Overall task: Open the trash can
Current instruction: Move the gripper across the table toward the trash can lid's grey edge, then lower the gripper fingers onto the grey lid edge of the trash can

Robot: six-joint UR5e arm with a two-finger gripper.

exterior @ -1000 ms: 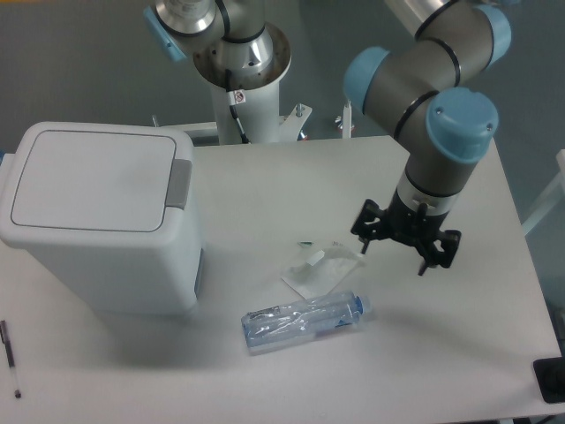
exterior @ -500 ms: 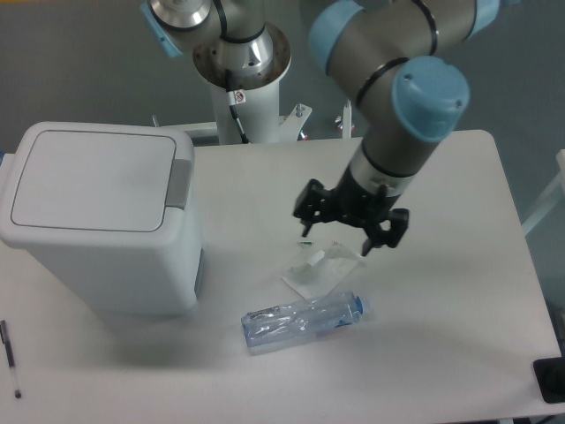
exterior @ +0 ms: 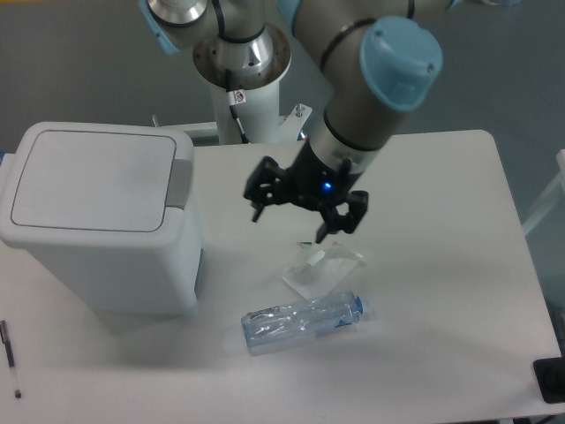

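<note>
The trash can (exterior: 97,221) is a large white bin at the table's left, upright, with its flat lid down. Its grey push-latch tab (exterior: 180,183) sits on the lid's right edge. My gripper (exterior: 289,225) hangs above the middle of the table, to the right of the bin and well apart from it. Its two black fingers are spread wide and hold nothing.
A clear plastic bottle (exterior: 305,321) lies on its side near the table's front, with a crumpled clear wrapper (exterior: 320,268) just behind it, both below my gripper. A pen (exterior: 10,359) lies at the front left. A dark object (exterior: 551,380) sits at the front right corner.
My gripper has moved left across the table, from the right side toward the trash can, staying open. The bin, bottle and wrapper have not moved.
</note>
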